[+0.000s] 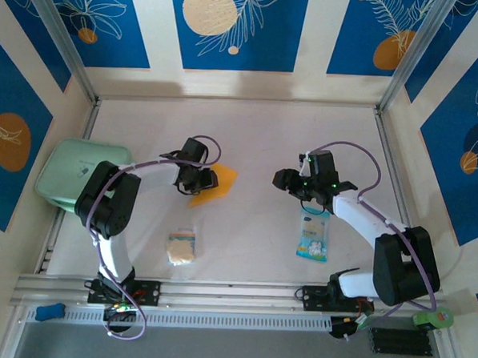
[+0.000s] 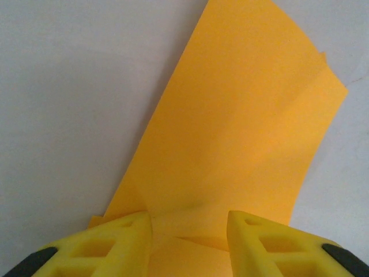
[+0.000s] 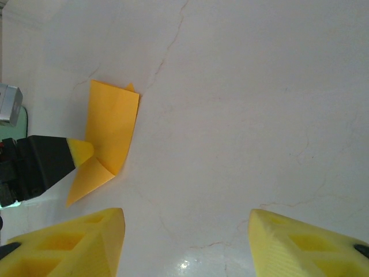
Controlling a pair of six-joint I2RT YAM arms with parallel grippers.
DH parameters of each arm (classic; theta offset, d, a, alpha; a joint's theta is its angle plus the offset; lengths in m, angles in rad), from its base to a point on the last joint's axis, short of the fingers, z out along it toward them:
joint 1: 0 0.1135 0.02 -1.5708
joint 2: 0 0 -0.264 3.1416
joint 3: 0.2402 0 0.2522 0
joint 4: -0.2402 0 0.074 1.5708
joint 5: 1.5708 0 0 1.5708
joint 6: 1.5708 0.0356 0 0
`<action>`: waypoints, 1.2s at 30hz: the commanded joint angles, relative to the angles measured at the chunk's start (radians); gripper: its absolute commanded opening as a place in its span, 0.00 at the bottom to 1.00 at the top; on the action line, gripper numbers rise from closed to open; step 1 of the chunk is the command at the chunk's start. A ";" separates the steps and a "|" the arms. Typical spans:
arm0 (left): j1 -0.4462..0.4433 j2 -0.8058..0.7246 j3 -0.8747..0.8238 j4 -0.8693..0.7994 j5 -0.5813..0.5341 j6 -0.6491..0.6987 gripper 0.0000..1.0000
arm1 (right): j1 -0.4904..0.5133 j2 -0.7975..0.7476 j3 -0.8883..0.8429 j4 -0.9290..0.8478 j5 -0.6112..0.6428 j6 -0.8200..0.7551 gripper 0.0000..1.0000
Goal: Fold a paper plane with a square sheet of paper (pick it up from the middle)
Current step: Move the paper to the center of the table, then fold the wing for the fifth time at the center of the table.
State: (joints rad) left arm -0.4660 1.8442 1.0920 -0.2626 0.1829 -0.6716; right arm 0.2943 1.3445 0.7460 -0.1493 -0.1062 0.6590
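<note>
Left gripper (image 2: 189, 222) jaws part-open, tips down on the near end of the square sheet of paper (image 2: 242, 127), straddling a crease. Paper partly folded, lying on table (image 1: 265, 132), centre-left. Right gripper (image 3: 187, 225) part-open, empty, hovers over table, well apart from paper. Printed packet (image 1: 312, 236) near it.
</note>
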 commanded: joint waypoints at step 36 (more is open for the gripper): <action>-0.219 0.017 -0.023 0.151 0.085 -0.134 0.31 | 0.191 0.568 0.357 -0.047 -0.191 0.117 0.25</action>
State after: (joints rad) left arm -0.6830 1.8900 1.0843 -0.1108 0.2695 -0.8040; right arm 0.4721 1.8820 1.0828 -0.1280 -0.2775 0.7738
